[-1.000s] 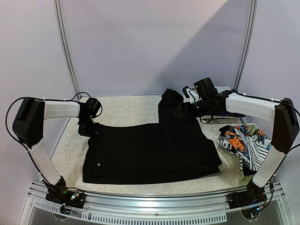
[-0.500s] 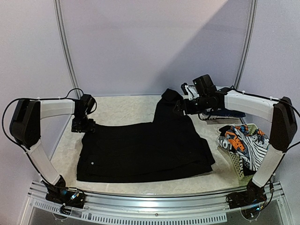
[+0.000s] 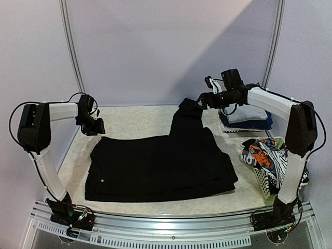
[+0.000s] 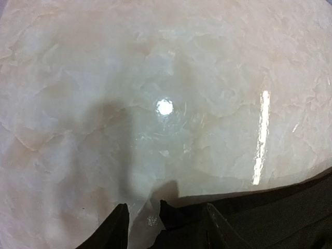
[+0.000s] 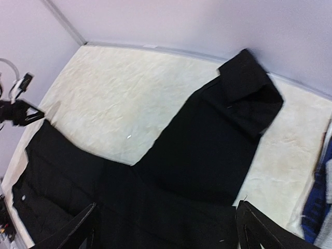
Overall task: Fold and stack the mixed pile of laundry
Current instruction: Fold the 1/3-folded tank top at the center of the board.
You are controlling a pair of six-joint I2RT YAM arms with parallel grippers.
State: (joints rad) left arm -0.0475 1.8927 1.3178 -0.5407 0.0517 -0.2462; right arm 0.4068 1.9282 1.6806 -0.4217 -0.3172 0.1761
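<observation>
Your black hooded top [image 3: 161, 166] lies flat, with one strip reaching toward the far wall. Your left gripper [image 3: 95, 126] hangs just off the top's far left corner, parted and empty. Your right gripper [image 3: 203, 99] hovers above that strip's far end, spread wide, holding nothing. Right of the top sit folded grey and navy pieces [image 3: 246, 115] and a basket [image 3: 264, 188] of printed clothes [image 3: 265, 155]

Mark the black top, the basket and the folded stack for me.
black top [image 3: 161, 166]: top view, middle of its body.
basket [image 3: 263, 185]: top view, near lattice wall.
folded stack [image 3: 248, 114]: top view, grey piece on top.
</observation>
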